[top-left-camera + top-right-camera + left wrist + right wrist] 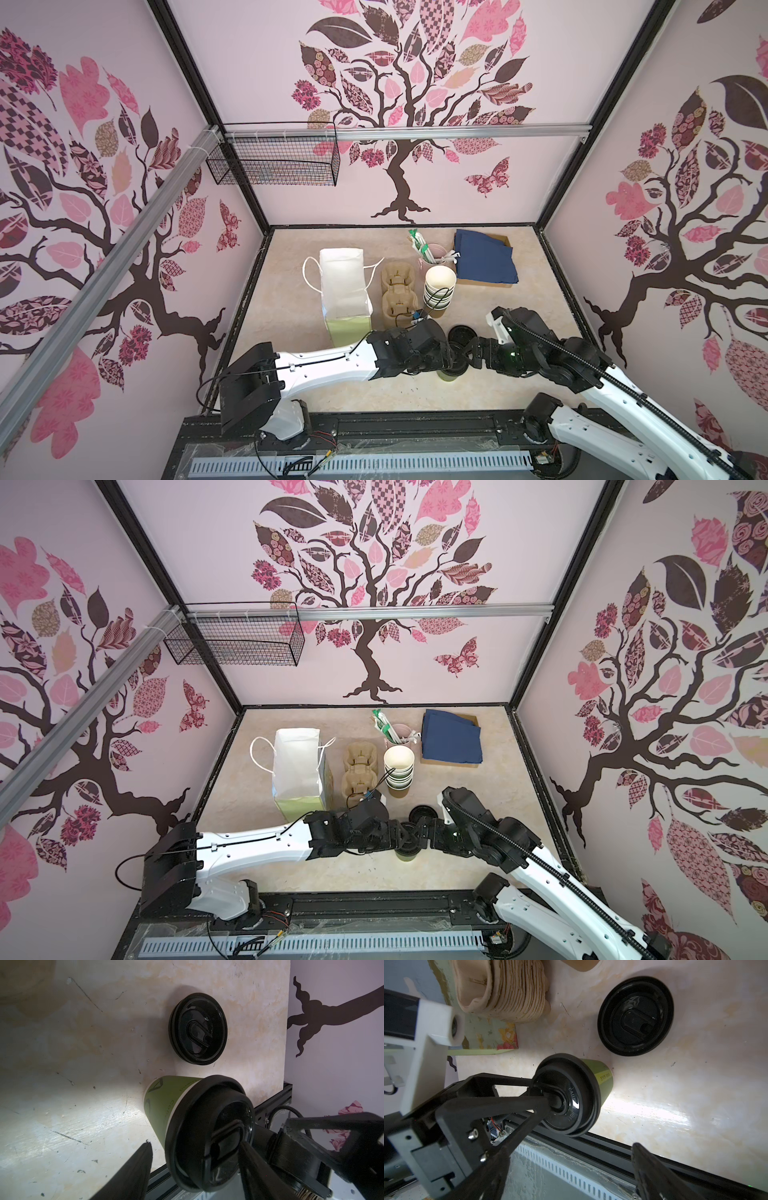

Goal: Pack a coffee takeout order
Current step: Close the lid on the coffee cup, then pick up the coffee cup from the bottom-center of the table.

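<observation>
**Item 1, olive-green cup** [450, 376]: stands upright on the table [332, 390], lower centre of both top views. Its black lid [581, 1093] is fitted on.

**Item 2, left gripper** [195, 1145]: reaches over the cup from the left of the frame. Its 2 fingers are spread apart and clamp nothing. 1 finger lies across the lid top, and the other hangs beside the cup wall with a gap showing.

**Item 3, right gripper** [590, 1124]: comes in from the right of the frame. Its fingers are wide apart and clamp nothing. Both tips are clear of the cup.

**Item 4, loose lid** [460, 334]: lies flat on the table, just above the cup in the frame and not touching it.

**Item 5, pulp carrier** [397, 286]: sits mid-frame and has 2 wells. The right wrist view shows it layered as a stack.

**Item 6, paper bag** [343, 286]: sits just left of the carrier, with its white handles splayed out.

**Item 7, navy napkin** [484, 255]: lies at the upper right of the table, on a cardboard tray [501, 241].

**Item 8, stack of white-lined cups** [439, 282]: stands just right of the carrier.
</observation>
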`<action>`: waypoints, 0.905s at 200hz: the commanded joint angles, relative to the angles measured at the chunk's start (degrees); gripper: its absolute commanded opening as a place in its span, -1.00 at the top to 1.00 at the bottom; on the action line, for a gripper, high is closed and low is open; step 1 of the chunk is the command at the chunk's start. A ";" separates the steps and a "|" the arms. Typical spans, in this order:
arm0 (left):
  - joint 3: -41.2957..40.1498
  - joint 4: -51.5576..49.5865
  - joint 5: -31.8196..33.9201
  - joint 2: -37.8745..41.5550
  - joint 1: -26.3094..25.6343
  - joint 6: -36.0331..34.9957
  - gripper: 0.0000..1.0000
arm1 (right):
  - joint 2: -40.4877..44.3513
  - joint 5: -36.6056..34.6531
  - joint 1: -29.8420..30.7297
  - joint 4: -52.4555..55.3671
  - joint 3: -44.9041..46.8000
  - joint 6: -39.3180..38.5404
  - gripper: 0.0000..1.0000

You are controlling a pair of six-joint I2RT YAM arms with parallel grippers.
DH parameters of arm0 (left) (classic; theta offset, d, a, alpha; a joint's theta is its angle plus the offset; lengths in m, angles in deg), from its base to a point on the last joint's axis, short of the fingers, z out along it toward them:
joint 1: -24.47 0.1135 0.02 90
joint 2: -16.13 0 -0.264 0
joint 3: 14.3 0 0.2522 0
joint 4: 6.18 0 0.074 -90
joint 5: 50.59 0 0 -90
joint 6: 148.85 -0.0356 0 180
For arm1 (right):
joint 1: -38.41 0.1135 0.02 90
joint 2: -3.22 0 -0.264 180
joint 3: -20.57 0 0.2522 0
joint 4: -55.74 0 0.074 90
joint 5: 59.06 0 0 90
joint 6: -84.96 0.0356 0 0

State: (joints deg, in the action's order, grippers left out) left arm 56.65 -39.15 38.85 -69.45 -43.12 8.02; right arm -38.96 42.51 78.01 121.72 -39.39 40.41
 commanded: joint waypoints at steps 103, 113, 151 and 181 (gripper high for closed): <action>19.52 -18.99 3.87 6.75 -0.52 -11.42 -0.59 | -5.51 -13.92 -0.20 7.86 -7.97 -4.27 -0.93; 24.54 -22.46 5.43 6.54 -0.48 -13.75 -0.59 | -7.77 -14.65 -0.22 8.79 -10.21 -5.60 -0.93; 42.53 -35.14 13.40 6.09 1.81 -20.77 -0.56 | -13.81 -16.56 -0.22 11.87 -19.34 -9.57 -0.95; 52.72 -42.58 15.85 6.06 7.29 -23.23 -0.53 | -15.64 -17.15 -0.21 12.33 -24.27 -9.42 -0.95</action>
State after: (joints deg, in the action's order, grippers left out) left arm 102.36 -70.86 49.97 -63.64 -39.60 -10.60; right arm -53.73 27.56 77.96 130.18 -59.43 30.53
